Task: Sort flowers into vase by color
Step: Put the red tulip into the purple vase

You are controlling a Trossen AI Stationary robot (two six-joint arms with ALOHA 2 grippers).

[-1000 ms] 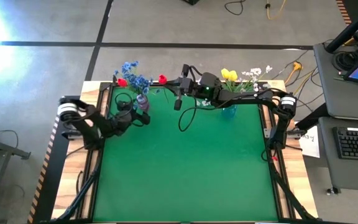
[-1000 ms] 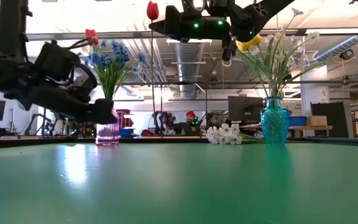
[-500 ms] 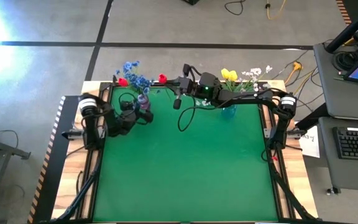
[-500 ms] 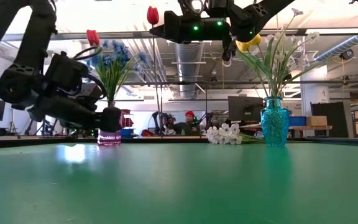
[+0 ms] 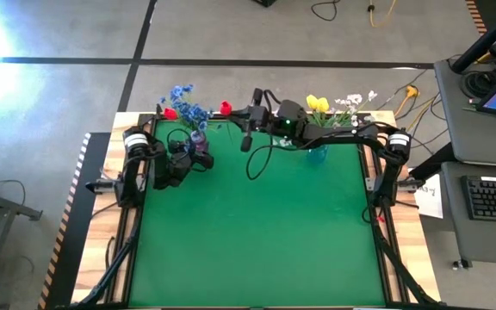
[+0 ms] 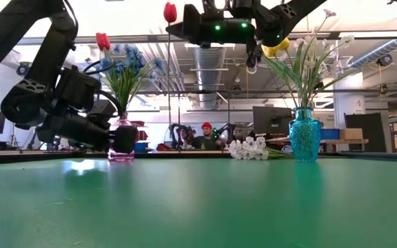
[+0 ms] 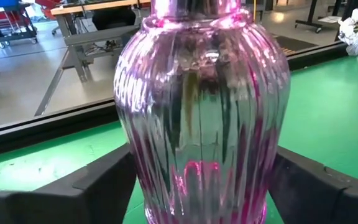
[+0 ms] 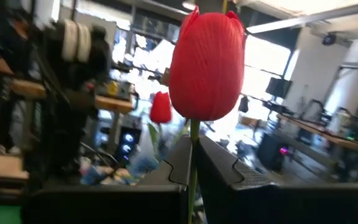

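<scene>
Green table (image 5: 257, 232), workshop behind; left gripper (image 5: 195, 160) low at far-left edge, fingers (image 7: 98, 180) straddling pink vase (image 7: 201, 112) holding blue flowers (image 6: 126, 65) plus red tulip (image 6: 102, 41); right gripper (image 5: 235, 111) aloft, pinching red tulip stem (image 8: 193, 168); yellow, white flowers in teal vase (image 6: 304, 134).

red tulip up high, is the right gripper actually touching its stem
Touching. The right wrist view shows the right gripper shut on the red tulip's stem, the thin green stem pinched between its two dark fingers.
</scene>
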